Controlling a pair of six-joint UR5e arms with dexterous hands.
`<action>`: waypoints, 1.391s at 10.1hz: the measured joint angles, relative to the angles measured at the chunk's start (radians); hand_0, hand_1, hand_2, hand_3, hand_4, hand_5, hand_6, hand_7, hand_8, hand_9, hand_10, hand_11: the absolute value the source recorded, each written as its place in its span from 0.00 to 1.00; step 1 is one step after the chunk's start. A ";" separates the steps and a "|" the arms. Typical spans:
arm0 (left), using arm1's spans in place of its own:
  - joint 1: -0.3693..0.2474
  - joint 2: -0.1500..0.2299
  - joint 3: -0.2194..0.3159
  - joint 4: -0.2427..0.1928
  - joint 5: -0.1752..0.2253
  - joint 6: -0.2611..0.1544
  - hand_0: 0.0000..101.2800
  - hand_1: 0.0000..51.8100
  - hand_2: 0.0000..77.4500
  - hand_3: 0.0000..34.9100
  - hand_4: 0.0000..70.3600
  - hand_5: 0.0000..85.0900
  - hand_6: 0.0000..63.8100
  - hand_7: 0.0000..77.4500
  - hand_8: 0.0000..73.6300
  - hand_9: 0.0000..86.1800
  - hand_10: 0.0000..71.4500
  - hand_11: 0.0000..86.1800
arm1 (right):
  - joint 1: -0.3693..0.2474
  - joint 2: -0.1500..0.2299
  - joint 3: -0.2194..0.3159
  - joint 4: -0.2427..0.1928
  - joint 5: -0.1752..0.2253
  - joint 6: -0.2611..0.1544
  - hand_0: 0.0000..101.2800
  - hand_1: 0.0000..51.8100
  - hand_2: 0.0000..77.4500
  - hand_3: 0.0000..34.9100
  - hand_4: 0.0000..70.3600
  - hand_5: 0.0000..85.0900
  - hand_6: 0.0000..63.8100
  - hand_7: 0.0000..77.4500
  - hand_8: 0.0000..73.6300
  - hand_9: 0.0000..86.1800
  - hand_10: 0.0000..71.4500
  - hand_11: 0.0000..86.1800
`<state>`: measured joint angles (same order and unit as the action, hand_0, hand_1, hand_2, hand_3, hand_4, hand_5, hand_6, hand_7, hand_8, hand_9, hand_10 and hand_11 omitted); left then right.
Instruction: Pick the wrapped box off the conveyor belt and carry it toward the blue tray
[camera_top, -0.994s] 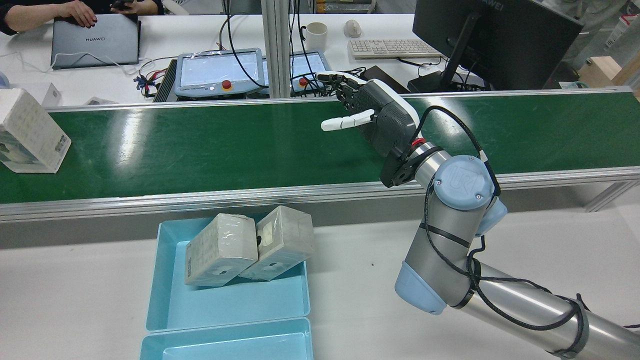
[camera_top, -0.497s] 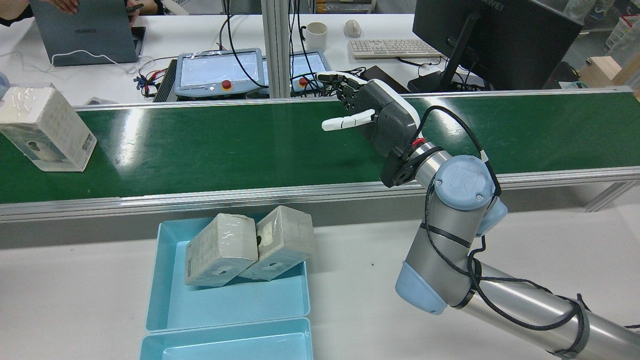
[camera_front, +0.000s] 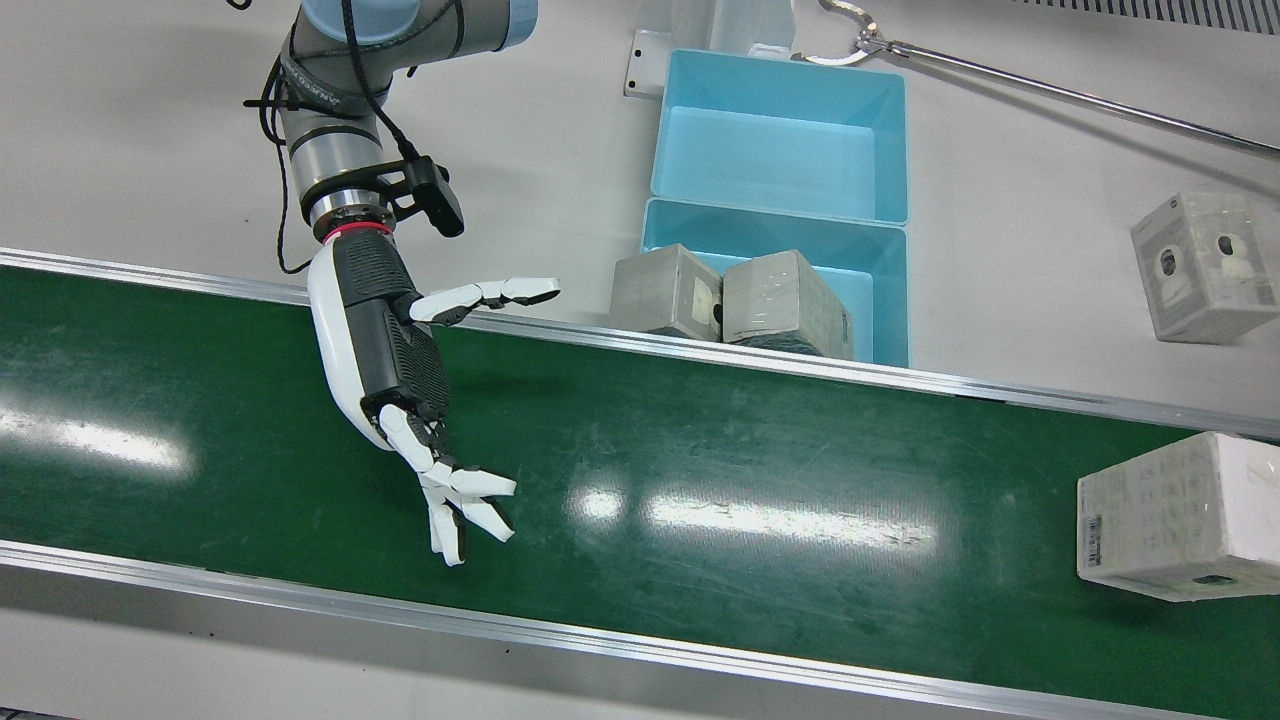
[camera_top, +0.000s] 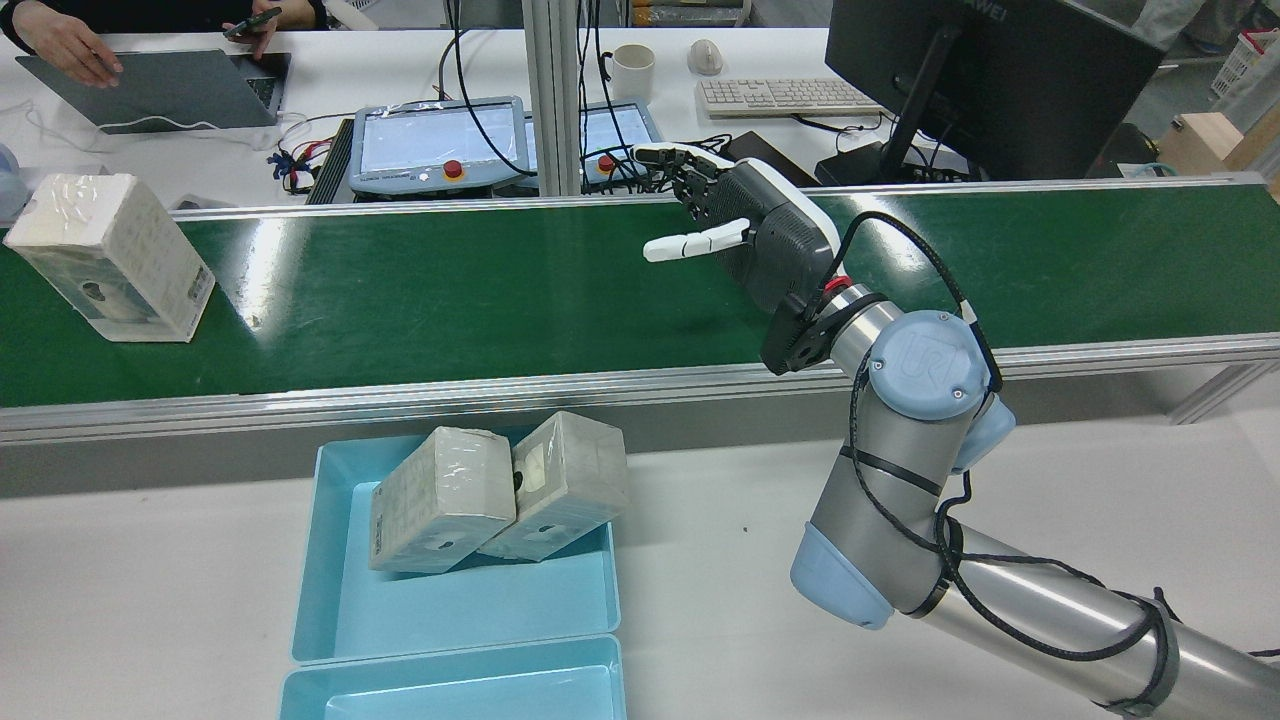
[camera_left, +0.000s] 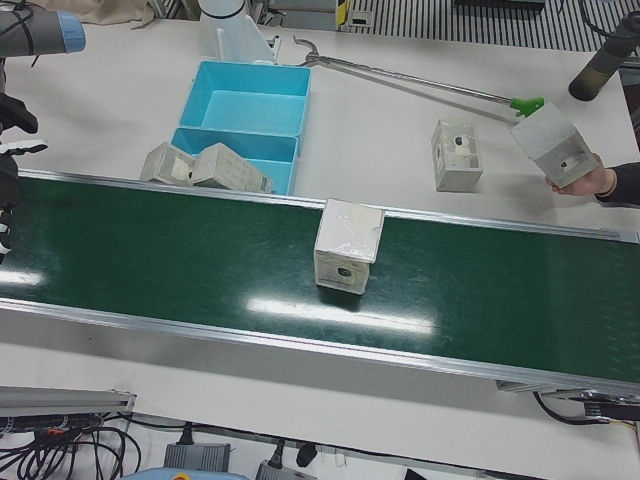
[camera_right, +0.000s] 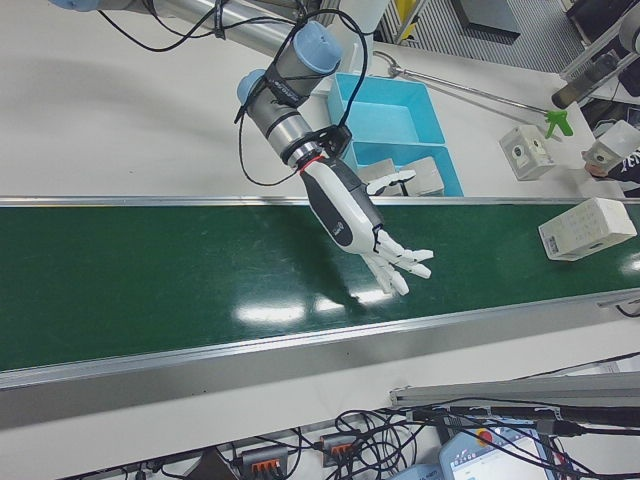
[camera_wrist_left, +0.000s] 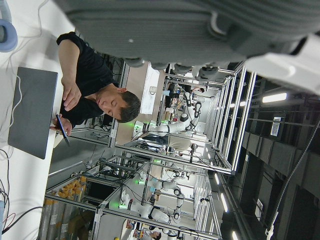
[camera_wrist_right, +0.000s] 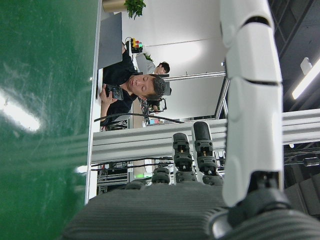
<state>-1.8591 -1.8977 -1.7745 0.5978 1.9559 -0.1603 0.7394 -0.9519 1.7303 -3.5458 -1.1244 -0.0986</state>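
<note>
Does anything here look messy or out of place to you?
Yes: the two grey wrapped boxes in the blue plastic tray sit tilted, leaning on its rim by the green conveyor belt instead of lying flat. Nothing looks spilled or damaged. The right hand hovers open over the belt.

R hand (camera_front: 400, 400) open over belt (camera_front: 700, 480); wrapped box (camera_front: 1165, 520) far off along belt.

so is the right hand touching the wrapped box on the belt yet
Apart. The front view shows the right hand open above the conveyor belt, with a long stretch of bare green between it and the wrapped box partway along the belt.
</note>
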 joint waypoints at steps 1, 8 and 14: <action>0.000 0.000 0.000 0.000 0.000 0.000 0.00 0.00 0.01 0.00 0.00 0.01 0.01 0.00 0.01 0.00 0.01 0.01 | 0.000 0.001 0.000 0.000 0.000 0.000 0.49 0.31 0.15 0.00 0.18 0.29 0.11 0.10 0.03 0.06 0.00 0.01; 0.000 0.000 0.000 0.000 0.000 0.000 0.00 0.00 0.01 0.00 0.00 0.01 0.01 0.01 0.01 0.00 0.01 0.01 | 0.000 0.000 0.000 -0.001 0.000 -0.002 0.48 0.31 0.15 0.00 0.21 0.29 0.11 0.11 0.03 0.06 0.00 0.01; 0.000 0.000 0.000 0.000 0.000 0.000 0.00 0.00 0.01 0.00 0.00 0.01 0.01 0.00 0.01 0.00 0.01 0.01 | -0.006 0.000 0.000 -0.001 0.000 -0.006 0.48 0.29 0.15 0.00 0.22 0.30 0.11 0.11 0.03 0.06 0.00 0.01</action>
<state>-1.8592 -1.8978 -1.7745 0.5978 1.9559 -0.1603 0.7338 -0.9514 1.7300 -3.5465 -1.1244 -0.1041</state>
